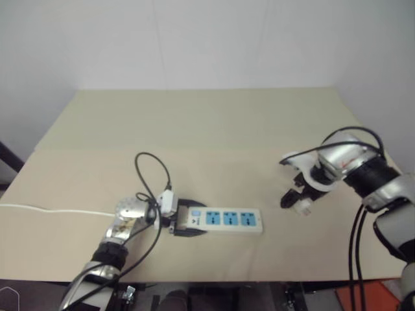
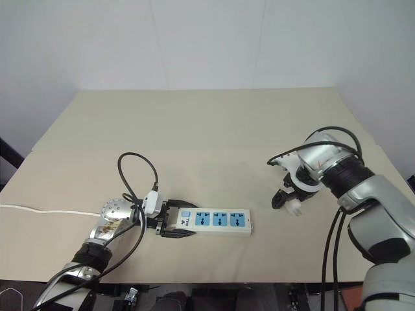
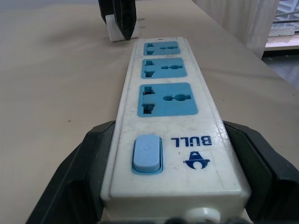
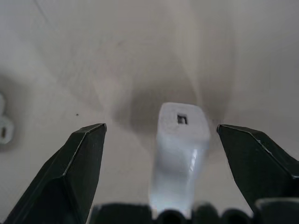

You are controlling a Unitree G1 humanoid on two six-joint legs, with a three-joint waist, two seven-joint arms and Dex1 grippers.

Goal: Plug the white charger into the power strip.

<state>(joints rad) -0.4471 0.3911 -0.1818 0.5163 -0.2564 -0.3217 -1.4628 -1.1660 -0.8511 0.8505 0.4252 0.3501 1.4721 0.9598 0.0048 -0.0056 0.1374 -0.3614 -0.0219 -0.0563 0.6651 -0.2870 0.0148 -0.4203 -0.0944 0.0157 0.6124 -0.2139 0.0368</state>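
Note:
The power strip (image 1: 228,219), a long white bar with three blue sockets (image 3: 167,98) and a blue switch (image 3: 147,153), lies flat near the table's front edge. My left gripper (image 1: 196,220) is shut on its switch end, one black finger (image 3: 81,186) pressed against each long side. To the right, the small white charger (image 1: 303,207) stands on the table. My right gripper (image 1: 296,202) points down over it, open. The charger (image 4: 180,144) sits between the fingers (image 4: 79,163), with a gap on both sides.
The strip's thin white cord (image 1: 52,209) runs off the table's left edge. Black cables (image 1: 152,175) loop over my left wrist. The tan table (image 1: 214,123) stretches back to a white wall, and its front edge lies just below the strip.

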